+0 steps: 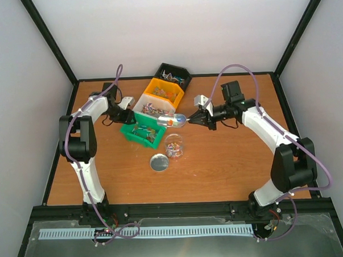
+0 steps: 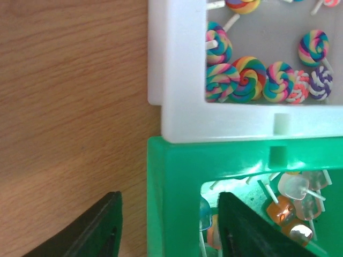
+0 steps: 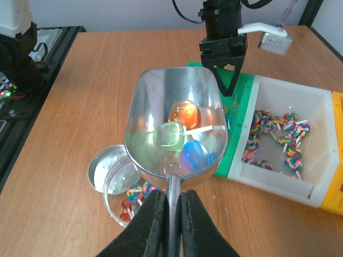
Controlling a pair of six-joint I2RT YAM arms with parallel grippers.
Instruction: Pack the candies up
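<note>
Candies point(image 1: 169, 122) ride in a metal scoop point(image 1: 162, 120) at the centre of the top view, held by the right gripper point(image 1: 191, 119) beside the green bin point(image 1: 139, 138); the open jar point(image 1: 173, 146) stands just below centre, its lid point(image 1: 159, 162) alongside. Left wrist view: the left gripper point(image 2: 169, 214), jaws apart, straddles the green bin's wall at bottom without pinching it. Right wrist view: fingers point(image 3: 144, 225) clamp the scoop's handle; jar at lower left. Carry it level, then tip slowly over the jar's mouth.
</note>
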